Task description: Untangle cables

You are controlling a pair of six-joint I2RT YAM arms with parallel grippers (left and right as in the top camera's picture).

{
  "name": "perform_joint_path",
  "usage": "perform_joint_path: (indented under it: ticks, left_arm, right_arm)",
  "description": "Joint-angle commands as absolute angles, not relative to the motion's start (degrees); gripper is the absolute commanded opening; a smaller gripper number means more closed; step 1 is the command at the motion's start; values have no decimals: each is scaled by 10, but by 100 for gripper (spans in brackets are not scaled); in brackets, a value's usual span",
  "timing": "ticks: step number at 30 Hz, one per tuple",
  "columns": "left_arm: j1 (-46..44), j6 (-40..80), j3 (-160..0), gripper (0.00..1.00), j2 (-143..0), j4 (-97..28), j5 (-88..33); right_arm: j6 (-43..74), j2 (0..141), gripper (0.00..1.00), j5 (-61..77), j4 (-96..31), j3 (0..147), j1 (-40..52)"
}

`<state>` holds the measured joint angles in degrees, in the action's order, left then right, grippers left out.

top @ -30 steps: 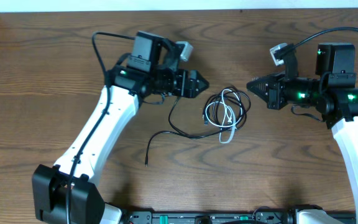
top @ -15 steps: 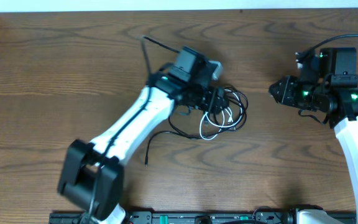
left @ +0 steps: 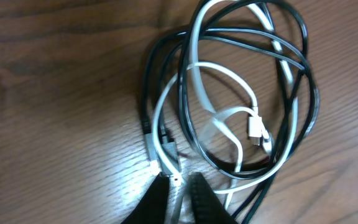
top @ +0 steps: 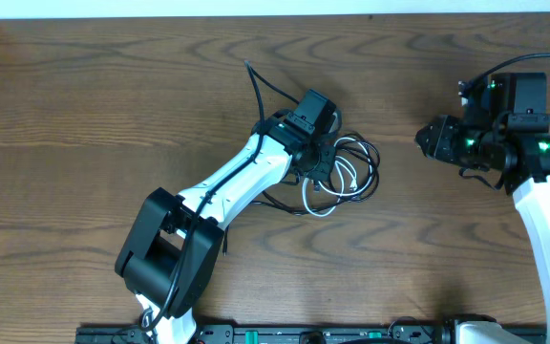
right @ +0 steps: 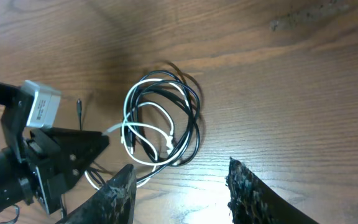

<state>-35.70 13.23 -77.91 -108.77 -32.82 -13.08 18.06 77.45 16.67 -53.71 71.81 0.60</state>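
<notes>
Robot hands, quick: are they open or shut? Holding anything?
Left gripper: shut, pinching the white cable.
Right gripper: open, holding nothing.

Nothing could be read in any view. The only print was a white label (right: 43, 107) on a small grey box (right: 25, 93) in the right wrist view, and its lines were too small to make out.
</notes>
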Motion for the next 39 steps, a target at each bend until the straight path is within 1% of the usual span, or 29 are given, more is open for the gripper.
perform_joint_path:
  ticks: [1,6,13,19,26,31,39]
  left_arm:
    - [-359,132,-773,8,-1085,-333,-104]
    - [-356,132,-795,7,-1028,-334,-104]
    - [-356,136,-808,7,-861,-290,-105]
    - [-356,143,-808,7,-756,-270,-104]
    - [-352,144,-808,8,-696,-218,-104]
    - [-328,195,-808,7,-667,-176,-104]
    - [-304,248,-808,8,-633,-113,-117]
  right_arm:
    - [189,786,44,167,-537,719,8]
    - [189,795,44,192,-530,719,12]
    - [189,805,50,197,-510,719,44]
    - [217,836,49,200,-500,719,66]
    - [217,898,48,250,-486,719,94]
    - [149,924,54,305,-465,719,106]
    - [149,957,56,313,-444,719,109]
